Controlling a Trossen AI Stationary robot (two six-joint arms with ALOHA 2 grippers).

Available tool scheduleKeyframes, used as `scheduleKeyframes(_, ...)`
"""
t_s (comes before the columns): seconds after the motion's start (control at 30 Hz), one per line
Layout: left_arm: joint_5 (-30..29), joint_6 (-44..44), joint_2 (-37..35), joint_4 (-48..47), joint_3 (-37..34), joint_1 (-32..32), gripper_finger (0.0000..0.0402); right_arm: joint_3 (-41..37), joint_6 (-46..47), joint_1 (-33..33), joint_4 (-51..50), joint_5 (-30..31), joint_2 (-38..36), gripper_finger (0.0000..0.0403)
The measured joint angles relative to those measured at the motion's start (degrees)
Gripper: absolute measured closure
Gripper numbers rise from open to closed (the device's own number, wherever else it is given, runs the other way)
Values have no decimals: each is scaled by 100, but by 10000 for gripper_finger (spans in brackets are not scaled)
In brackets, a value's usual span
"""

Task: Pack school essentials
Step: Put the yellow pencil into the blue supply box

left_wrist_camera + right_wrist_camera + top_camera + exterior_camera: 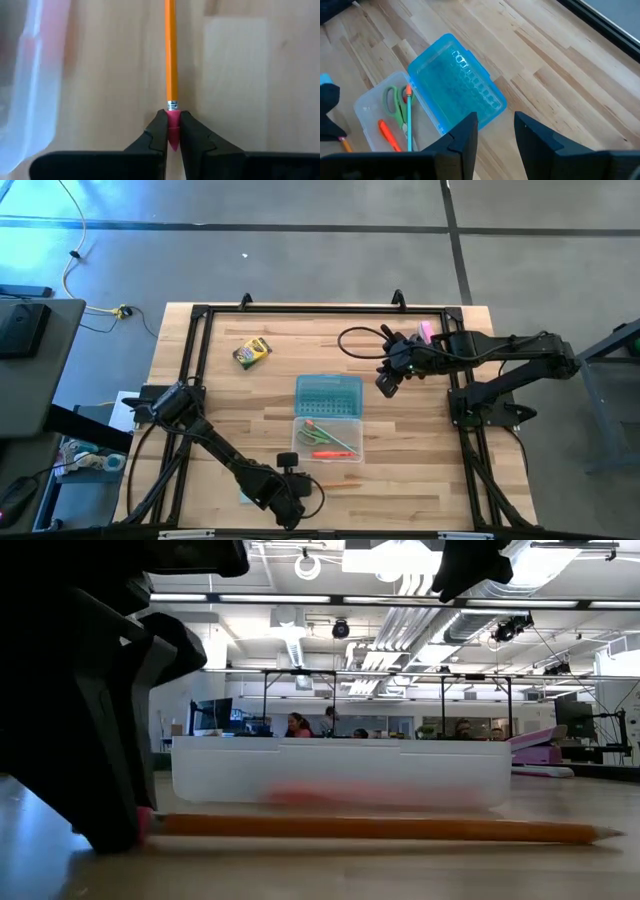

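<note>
An orange pencil (338, 483) is near the table's near edge, in front of the clear tray (300, 430). My left gripper (172, 134) is down at the pencil's eraser end, shut on it. The tray (367, 107) holds green-handled scissors (395, 102), an orange pen (387, 132) and a thin green pencil (409, 125). Its teal lid (455, 80) lies open on the far side. The crayon box (252, 352) lies at far left. A light-blue note pad (244, 497) shows partly under my left arm. My right gripper (386, 387) hovers open to the right of the lid. My left gripper pinches the pencil's pink eraser (172, 119) between its two fingertips (159, 131). The fingers point along the pencil, coming from the table's left. The pencil's shaft (400, 829) is held just off the table, its point toward the right.
A pink bar (427, 330) sits at the far right, near my right arm. A black frame (300, 308) runs around the tabletop. Bare wood lies right of the case and around the crayon box. People sit in the room beyond the table.
</note>
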Motion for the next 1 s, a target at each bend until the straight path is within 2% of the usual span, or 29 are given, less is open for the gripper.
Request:
scheduleKeyframes(0.33,-347,160,-1043,-753,-3,360,384,0,-131,0,0,-6,-4,286)
scheduleKeyframes(0.53,-360,256,-1409,-1653,-3,940,384,0,-136,0,-11,-6,-7,286)
scheduleKeyframes(0.6,-109,381,-1419,-1662,10,1163,383,0,-137,0,-18,-6,-7,286)
scheduleKeyframes(0.77,1190,476,-1342,-1656,17,1643,383,2,-114,0,-44,-6,-7,286)
scheduleKeyframes(1.0,1310,429,-1336,-1648,17,1958,383,4,-114,0,-46,-7,-7,286)
